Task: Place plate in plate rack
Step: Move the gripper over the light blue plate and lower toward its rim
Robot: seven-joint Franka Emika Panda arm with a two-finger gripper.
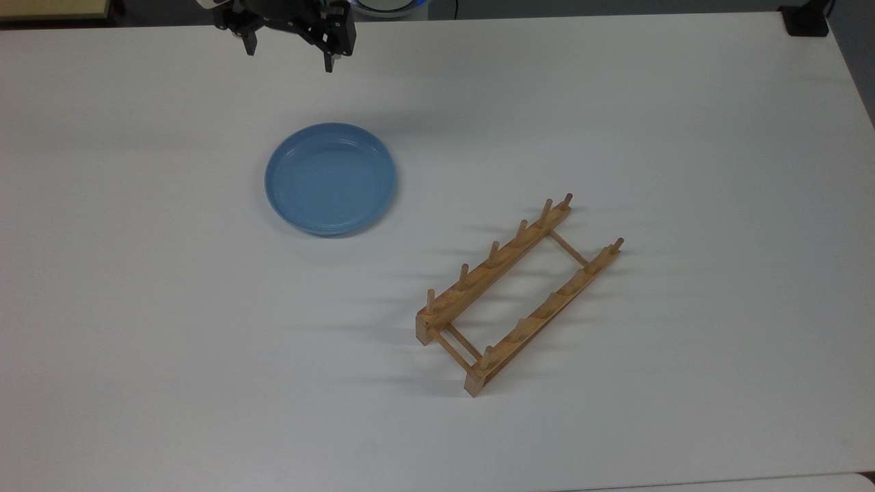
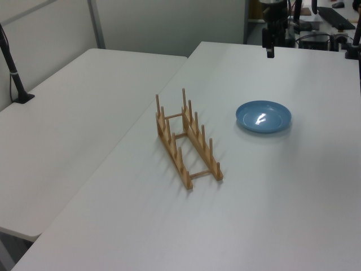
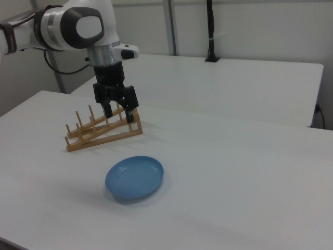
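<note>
The light-blue plate (image 1: 331,179) lies flat on the white table (image 1: 137,307), left of centre in the top view. It also shows in the left view (image 2: 263,117) and in the right view (image 3: 135,178). The wooden plate rack (image 1: 519,294) stands apart from it toward the top view's lower right, with nothing between its pegs (image 2: 186,138) (image 3: 101,130). My gripper (image 1: 289,56) hangs open and holds nothing. It is above the table near the top view's top edge, beyond the plate and clear of it (image 2: 270,49) (image 3: 119,113).
A second white table (image 2: 67,113) adjoins the work table along a seam. A black clamped post (image 1: 806,20) stands at the top view's top right corner. Cluttered desks and equipment (image 2: 321,22) lie behind the arm's base.
</note>
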